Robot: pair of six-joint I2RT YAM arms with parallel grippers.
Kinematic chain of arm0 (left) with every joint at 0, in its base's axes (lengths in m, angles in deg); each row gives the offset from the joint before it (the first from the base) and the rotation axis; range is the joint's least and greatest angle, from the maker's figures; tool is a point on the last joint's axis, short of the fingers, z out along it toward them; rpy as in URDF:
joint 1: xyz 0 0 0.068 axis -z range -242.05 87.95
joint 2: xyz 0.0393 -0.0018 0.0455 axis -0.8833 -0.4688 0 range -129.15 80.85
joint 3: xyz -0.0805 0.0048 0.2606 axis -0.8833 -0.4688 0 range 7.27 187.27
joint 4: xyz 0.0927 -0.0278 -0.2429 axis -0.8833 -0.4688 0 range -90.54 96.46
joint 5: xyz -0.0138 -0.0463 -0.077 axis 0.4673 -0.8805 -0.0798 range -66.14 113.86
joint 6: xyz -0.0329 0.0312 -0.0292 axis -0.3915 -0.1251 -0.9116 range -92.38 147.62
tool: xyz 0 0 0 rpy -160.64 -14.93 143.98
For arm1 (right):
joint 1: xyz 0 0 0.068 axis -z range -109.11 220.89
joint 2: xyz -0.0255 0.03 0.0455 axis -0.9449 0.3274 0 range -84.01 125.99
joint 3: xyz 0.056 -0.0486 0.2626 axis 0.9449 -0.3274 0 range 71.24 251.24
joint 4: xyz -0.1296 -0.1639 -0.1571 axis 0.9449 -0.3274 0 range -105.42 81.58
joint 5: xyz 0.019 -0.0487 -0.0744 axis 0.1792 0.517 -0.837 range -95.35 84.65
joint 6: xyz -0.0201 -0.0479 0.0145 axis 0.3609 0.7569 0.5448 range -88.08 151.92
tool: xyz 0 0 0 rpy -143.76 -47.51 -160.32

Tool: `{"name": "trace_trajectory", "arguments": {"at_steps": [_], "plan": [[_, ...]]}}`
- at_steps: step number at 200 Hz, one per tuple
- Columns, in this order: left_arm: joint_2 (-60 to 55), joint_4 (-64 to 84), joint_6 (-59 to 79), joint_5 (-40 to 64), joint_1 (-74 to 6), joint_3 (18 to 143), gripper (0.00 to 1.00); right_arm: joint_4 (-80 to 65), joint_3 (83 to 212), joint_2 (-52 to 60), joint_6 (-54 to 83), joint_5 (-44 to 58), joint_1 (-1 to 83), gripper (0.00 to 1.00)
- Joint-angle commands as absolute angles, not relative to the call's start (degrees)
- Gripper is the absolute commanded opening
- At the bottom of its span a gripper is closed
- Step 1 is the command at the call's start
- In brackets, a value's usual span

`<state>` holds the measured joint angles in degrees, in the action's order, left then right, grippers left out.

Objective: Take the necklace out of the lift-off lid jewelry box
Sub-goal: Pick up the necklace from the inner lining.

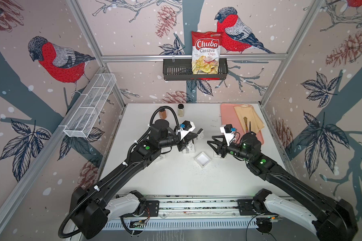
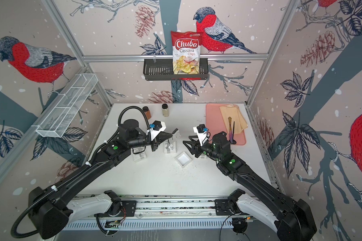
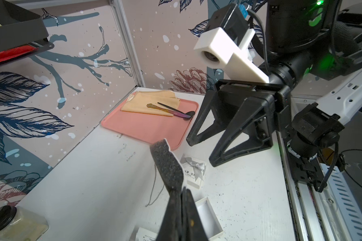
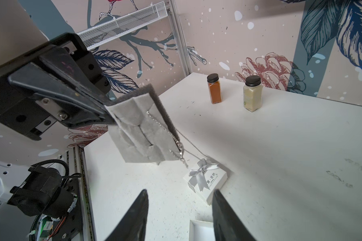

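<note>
My left gripper (image 1: 200, 131) is shut on the edge of a grey foam pad (image 4: 142, 129) and holds it above the table. The silver necklace (image 4: 177, 144) is fixed across the pad, and its chain (image 3: 155, 187) hangs loose below it. The open white box base (image 1: 202, 159) lies on the table, apart from the pad. Its lid with the silver bow (image 4: 205, 179) rests beside it. My right gripper (image 4: 180, 194) stands open and empty just short of the pad, above the box base, with its jaws well apart.
A pink tray (image 1: 228, 116) at the back right carries a folded cloth and a knife. Two spice jars (image 1: 162, 113) (image 1: 181, 109) stand at the back. More small white boxes (image 2: 139, 155) lie under the arms. A black basket (image 1: 176, 71) with a chips bag hangs on the back wall.
</note>
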<state>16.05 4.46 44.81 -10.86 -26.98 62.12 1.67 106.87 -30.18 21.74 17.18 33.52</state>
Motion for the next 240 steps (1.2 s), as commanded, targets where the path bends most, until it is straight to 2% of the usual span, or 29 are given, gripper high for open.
{"name": "trace_trajectory", "arguments": {"at_steps": [1,26,138,240], "plan": [[18.01,2.53,48.45,-13.69,-26.98,62.47,0.0,3.95,107.36,-29.7,23.21,20.79,33.53,0.47],[20.05,2.31,48.65,-14.67,-26.97,62.16,0.0,4.32,107.51,-28.84,23.54,21.09,33.45,0.37],[21.34,2.79,48.98,-16.05,-26.96,61.37,0.0,5.46,110.86,-26.19,24.36,31.17,32.95,0.38],[21.34,3.43,48.98,-15.9,-26.98,60.78,0.0,4.98,112.68,-23.43,24.49,30.63,30.9,0.37]]}}
